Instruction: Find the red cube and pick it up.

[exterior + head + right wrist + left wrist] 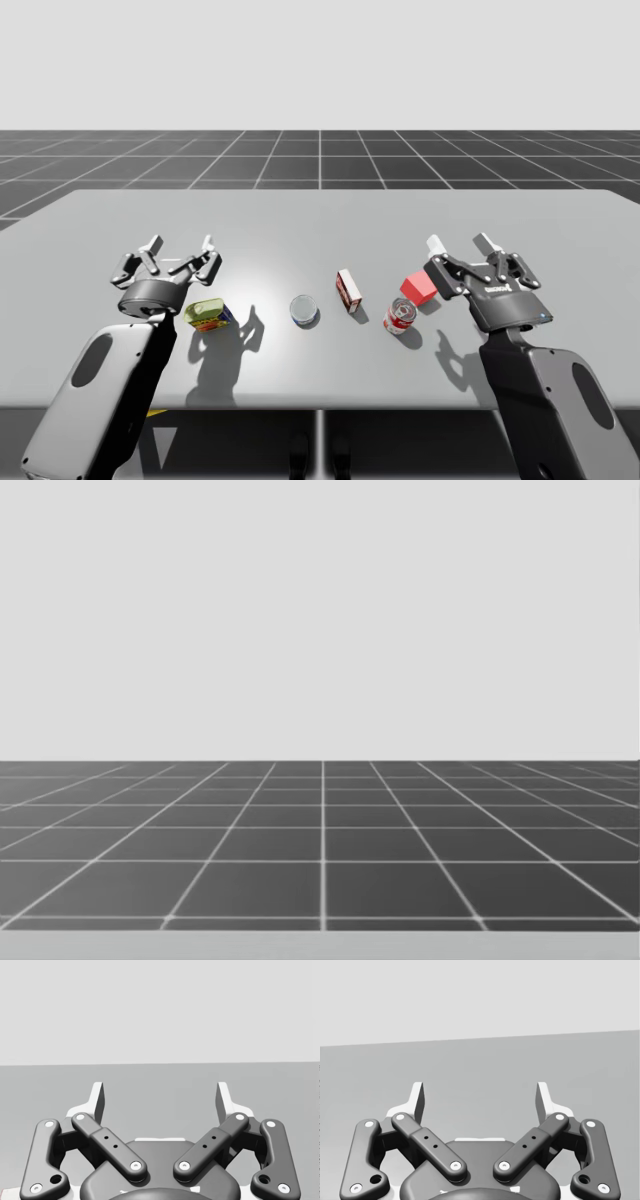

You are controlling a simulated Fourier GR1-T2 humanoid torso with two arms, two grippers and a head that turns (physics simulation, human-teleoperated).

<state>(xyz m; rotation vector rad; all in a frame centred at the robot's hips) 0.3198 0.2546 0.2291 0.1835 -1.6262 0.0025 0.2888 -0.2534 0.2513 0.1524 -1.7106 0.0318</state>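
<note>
jaws spread wide on my right gripper (461, 243) and my left gripper (180, 243), nothing held. the red cube (418, 288) sits just beside my right gripper, red can (399, 316) close by. swing in sloppy and i could shove the cube or topple the can.

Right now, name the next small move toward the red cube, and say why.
Probably ease my right end effector back and to its left, then down over the red cube. In the high view the cube sits on the table beside that end effector, nearer me than its open, empty fingers. The can stands close by, so keep it small.
</note>
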